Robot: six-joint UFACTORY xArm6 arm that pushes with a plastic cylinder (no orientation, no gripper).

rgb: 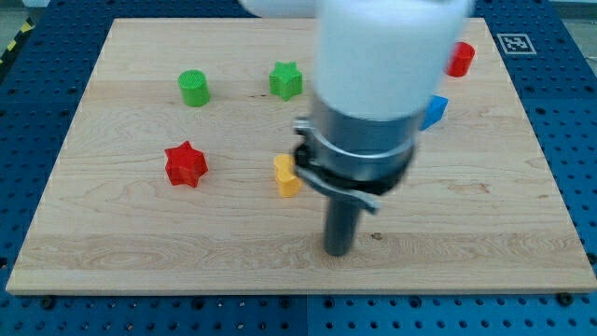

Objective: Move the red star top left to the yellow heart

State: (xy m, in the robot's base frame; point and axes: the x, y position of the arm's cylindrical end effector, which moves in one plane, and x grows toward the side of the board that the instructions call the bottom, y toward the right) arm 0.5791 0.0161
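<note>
Your tip is down on the desk, near the front edge and a little right of centre, touching no block. There are no fingers here to spread or pinch: the arm ends in a bare rod, so there is nothing to tell about a grip.

The red star sits on the left half of the desk, well apart from your tip. The yellow block, partly hidden by the arm's body so its heart shape is hard to confirm, stands to the right of the star and just left and a little beyond your tip. So the star is already left of it, on nearly the same row; by my judgement it needs a push away from you, and perhaps a touch rightward, to end up at the heart's far-left corner.

Look at the room you have. The near strip of the desk is open all the way left, so you could sweep along it and come up behind the star from the near side. Watch the yellow block as you go, it is close to your path.

Farther back, a green cylinder and a green star stand in the far row; the star must stop short of them. A blue block and another red block peek out on the right, well clear of this work. The left edge is not close to the star, so a far-going push is safe.
</note>
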